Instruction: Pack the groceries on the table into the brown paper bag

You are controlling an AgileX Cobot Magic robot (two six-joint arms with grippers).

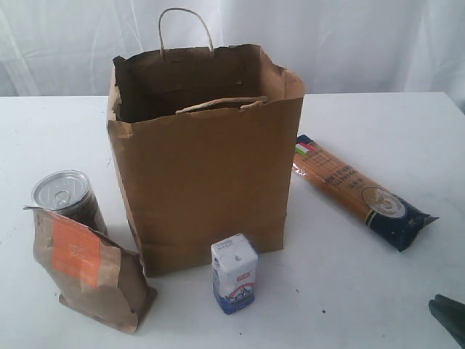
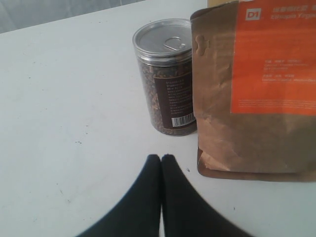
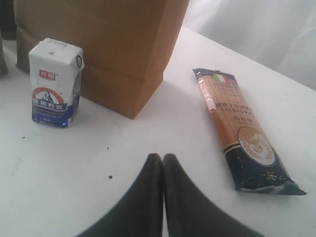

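I have the tall creased brown paper bag [image 1: 203,167] standing upright in the middle of the exterior frame on the plain white bench [image 1: 363,305]. Its mouth is open. One twisted paper handle stands up at the back rim and the other lies folded down along the front rim.

At the lower left of that frame, the clear can with a silver pull-tab top [image 1: 64,195] stands upright. The small kraft pouch with an orange label [image 1: 87,270] stands just in front of it and covers part of it. I cannot tell whether the two touch.

The small white-and-blue carton [image 1: 234,273] stands upright at the lower centre, just in front of the bag's base and apart from it. The long spaghetti packet [image 1: 360,193] lies flat in the right half of the frame. Its flag-striped end is near the bag's right side, and its dark blue end points toward the lower right.

My left tool [image 2: 161,159] is closed, its two black fingers pressed tip to tip with nothing between them. It sits near the can and pouch and touches neither.

My right tool [image 3: 163,157] is closed and empty in the same way. It is over bare bench at the lower right of the exterior frame, clear of the carton and the packet.
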